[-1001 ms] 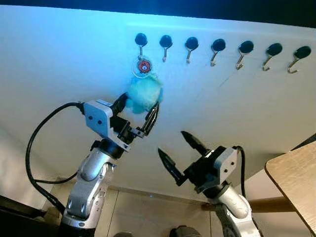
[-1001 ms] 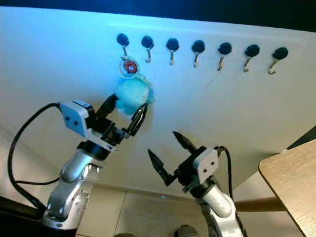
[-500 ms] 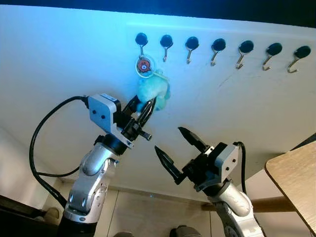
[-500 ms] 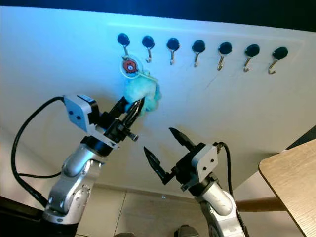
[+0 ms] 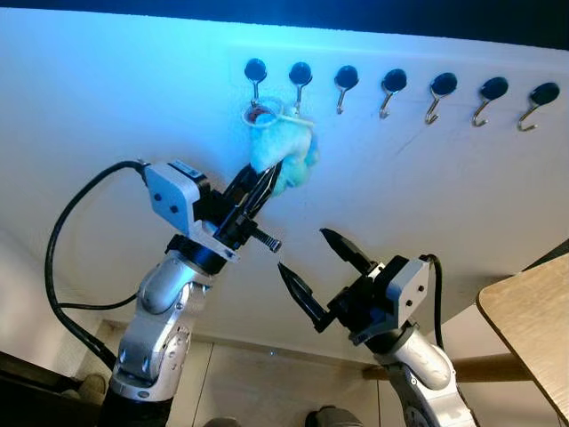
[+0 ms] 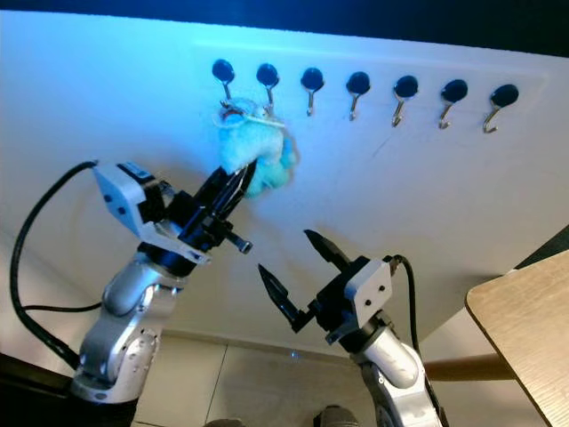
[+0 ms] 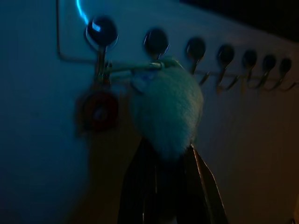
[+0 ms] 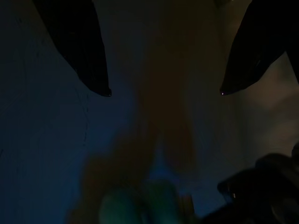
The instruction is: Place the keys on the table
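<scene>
Keys (image 5: pixel 283 157): fluffy pompom pinched in left gripper (image 5: pixel 263 180), ring on leftmost hook (image 5: pixel 255 73), slanting down-right. Right gripper (image 5: pixel 313 269): spread, empty.

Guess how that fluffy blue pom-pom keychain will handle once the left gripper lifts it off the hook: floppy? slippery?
Probably soft and squashy: the pom-pom bulges around the left gripper, whose fingers are pinched on its fur. Likely light for its size, being mostly fluff. Expect dangling: its ring and red tag hang loosely from the first hook, so they may swing or snag when lifted.
</scene>
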Robot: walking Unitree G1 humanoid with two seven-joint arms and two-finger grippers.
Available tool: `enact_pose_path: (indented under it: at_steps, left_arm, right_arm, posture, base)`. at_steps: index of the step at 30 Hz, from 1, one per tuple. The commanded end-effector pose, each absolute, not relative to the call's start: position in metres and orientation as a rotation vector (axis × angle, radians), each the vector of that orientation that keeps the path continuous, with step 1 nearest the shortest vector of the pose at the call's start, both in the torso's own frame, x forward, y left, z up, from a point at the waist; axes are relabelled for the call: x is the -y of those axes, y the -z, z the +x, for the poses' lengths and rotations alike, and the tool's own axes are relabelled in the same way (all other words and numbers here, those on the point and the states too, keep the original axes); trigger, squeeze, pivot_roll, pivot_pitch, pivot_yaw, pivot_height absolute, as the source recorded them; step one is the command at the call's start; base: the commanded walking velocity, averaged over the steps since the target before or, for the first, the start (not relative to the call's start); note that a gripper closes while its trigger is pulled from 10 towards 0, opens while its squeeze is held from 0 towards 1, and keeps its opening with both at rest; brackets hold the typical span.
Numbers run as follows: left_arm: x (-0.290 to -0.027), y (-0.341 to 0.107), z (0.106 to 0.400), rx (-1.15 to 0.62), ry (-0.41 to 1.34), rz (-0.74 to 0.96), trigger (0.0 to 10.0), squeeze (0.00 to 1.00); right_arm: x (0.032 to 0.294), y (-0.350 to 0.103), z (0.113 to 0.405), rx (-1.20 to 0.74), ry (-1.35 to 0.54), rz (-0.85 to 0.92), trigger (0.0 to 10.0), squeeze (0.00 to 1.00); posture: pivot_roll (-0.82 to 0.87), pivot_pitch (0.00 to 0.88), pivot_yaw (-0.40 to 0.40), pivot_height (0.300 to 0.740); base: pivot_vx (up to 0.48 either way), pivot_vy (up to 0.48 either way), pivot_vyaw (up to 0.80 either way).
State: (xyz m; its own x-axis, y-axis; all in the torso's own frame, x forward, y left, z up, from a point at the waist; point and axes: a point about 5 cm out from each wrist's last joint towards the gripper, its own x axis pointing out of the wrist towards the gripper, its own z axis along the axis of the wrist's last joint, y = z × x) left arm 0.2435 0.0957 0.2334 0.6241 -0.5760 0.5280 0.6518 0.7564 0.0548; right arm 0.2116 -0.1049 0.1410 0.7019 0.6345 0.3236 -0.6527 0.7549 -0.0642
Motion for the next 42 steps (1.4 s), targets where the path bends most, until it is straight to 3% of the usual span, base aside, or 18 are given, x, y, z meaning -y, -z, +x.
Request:
enact_pose_path:
  at_steps: [1,13,25,33,37,42]
  left_arm:
    - [-0.099,-0.242,0.24,0.599,0.707,-0.128,0.0,0.0]
    - [-0.112,-0.271,0.247,0.718,0.63,-0.103,0.0,0.0]
    - [-0.143,-0.292,0.268,0.699,0.525,-0.338,0.0,0.0]
    - [-0.137,-0.299,0.265,0.65,0.705,-0.446,0.0,0.0]
    - [-0.128,-0.296,0.247,0.546,0.999,-0.669,0.0,0.0]
    - [-0.129,-0.295,0.234,0.514,1.163,-0.783,0.0,0.0]
  right_arm:
    - [0.104,-0.14,0.21,0.326,-0.719,0.065,10.0,0.0]
    - [0.103,-0.138,0.21,0.315,-0.722,0.069,10.0,0.0]
    - [0.102,-0.137,0.208,0.308,-0.728,0.068,10.0,0.0]
    - [0.102,-0.136,0.208,0.304,-0.733,0.066,10.0,0.0]
    - [0.101,-0.136,0.208,0.303,-0.735,0.067,10.0,0.0]
    - [0.101,-0.135,0.208,0.303,-0.737,0.066,10.0,0.0]
  posture:
    - [0.02,0.102,-0.004,0.74]
    - [0.03,0.102,-0.003,0.74]
    - [0.03,0.108,-0.007,0.74]
    - [0.03,0.108,-0.009,0.74]
    - [0.03,0.109,-0.008,0.74]
    - [0.03,0.106,-0.008,0.74]
  base:
    - [0.0,0.0,0.0]
    - [0.0,0.0,0.0]
    - [0.0,0.0,0.0]
    - [0.0,0.0,0.0]
    - [0.0,0.0,0.0]
    - [0.0,0.0,0.0]
